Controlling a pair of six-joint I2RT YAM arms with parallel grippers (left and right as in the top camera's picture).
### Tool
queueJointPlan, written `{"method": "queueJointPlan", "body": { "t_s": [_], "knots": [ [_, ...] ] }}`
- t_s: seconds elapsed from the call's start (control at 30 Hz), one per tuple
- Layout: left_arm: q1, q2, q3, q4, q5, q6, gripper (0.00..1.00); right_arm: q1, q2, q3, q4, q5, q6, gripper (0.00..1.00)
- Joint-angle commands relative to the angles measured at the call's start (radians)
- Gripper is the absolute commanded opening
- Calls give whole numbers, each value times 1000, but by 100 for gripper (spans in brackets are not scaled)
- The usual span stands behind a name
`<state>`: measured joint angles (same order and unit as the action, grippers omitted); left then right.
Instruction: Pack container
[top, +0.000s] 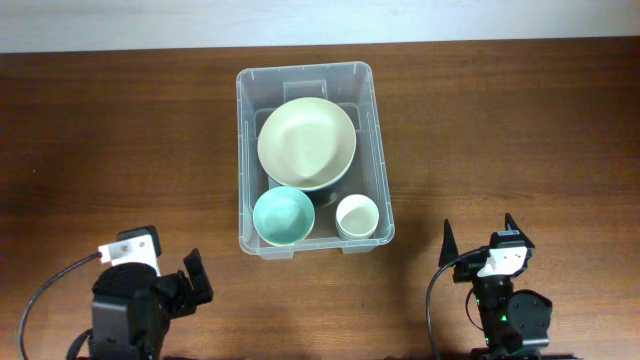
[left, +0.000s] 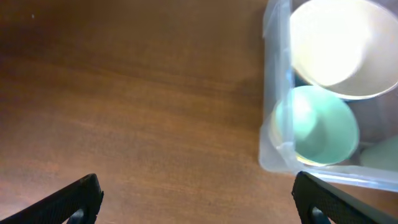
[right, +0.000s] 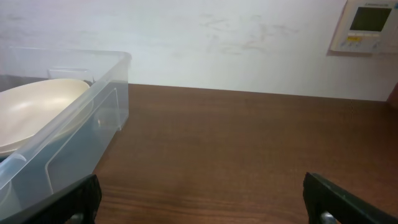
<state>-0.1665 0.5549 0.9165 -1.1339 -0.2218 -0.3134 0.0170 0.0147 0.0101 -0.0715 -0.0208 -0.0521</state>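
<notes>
The clear plastic container (top: 375, 150) stands at the table's middle back. Inside it lie a large cream bowl (top: 306, 143), a teal bowl (top: 283, 216) and a small white bowl (top: 357, 215). The container's corner (left: 273, 149) also shows in the left wrist view with the teal bowl (left: 320, 127) and cream bowl (left: 339, 46). In the right wrist view its wall (right: 93, 118) is at the left. My left gripper (top: 192, 280) (left: 196, 199) is open and empty, near the front left. My right gripper (top: 478, 240) (right: 202, 199) is open and empty, near the front right.
The table (top: 520, 130) is dark brown wood. A white wall (right: 236, 43) runs behind its far edge, with a wall-mounted control panel (right: 367, 25) at the upper right of the right wrist view.
</notes>
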Motion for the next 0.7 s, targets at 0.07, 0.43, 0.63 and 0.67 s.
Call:
{"method": "queueJointPlan", "body": {
  "t_s": [0.07, 0.43, 0.63, 0.67],
  "knots": [
    [80, -107, -252, 165, 10, 15, 100, -9, -10, -5, -3, -10, 8, 99],
    [96, -401, -692, 691, 21, 56, 100, -9, -10, -5, -4, -10, 8, 99],
    [99, -485, -821, 1015, 190, 391, 100, -9, -10, -5, -4, -10, 8, 99],
    [102, -493, -831, 1041, 204, 428, 100, -9, -10, -5, -4, -10, 8, 99]
  ]
}}
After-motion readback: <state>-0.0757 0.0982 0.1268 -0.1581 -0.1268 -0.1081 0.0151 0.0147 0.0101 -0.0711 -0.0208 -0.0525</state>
